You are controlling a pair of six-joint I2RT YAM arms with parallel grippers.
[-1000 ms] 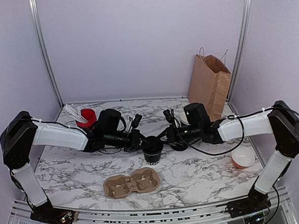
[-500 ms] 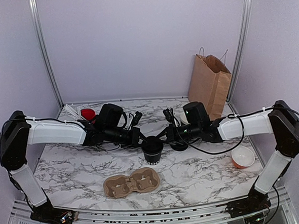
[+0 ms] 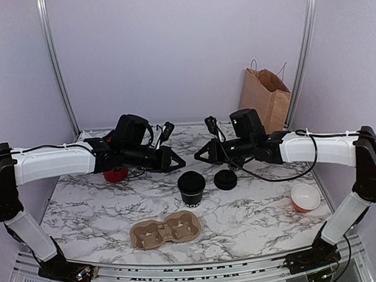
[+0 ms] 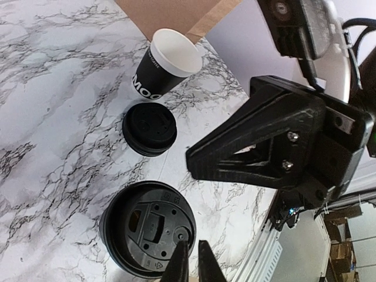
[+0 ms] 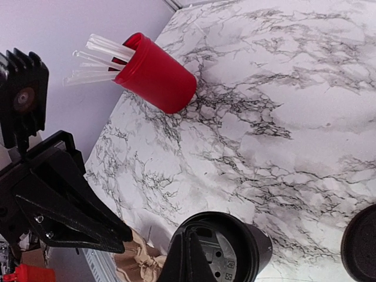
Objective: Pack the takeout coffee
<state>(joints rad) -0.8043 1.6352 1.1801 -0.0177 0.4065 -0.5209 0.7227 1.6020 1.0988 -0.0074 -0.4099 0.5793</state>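
At the left, our left tool (image 3: 178,162) hangs above the desk (image 3: 263,222), closed to a narrow pinch with nothing in it. Toward the near edge lies the cardboard carrier (image 3: 166,230), both wells empty. Just behind that, the takeout coffee (image 3: 192,187) stands upright on the desk, lid on. It sits below and between the two tool tips, touched by neither. Our right tool (image 3: 198,158) faces the left one, closed to a point and likewise empty. A loose lid (image 3: 225,179) lies just beside the cup on its right.

We judge the cup's lid seated, so the step in hand is lifting the cup. To do it well we spread one tool wide before descending and come in level around the paper wall, below the lid's rim. We squeeze only enough to hold, since the wall probably buckles easily. We keep the cup upright, miss the loose lid, and lower it squarely into a carrier well.
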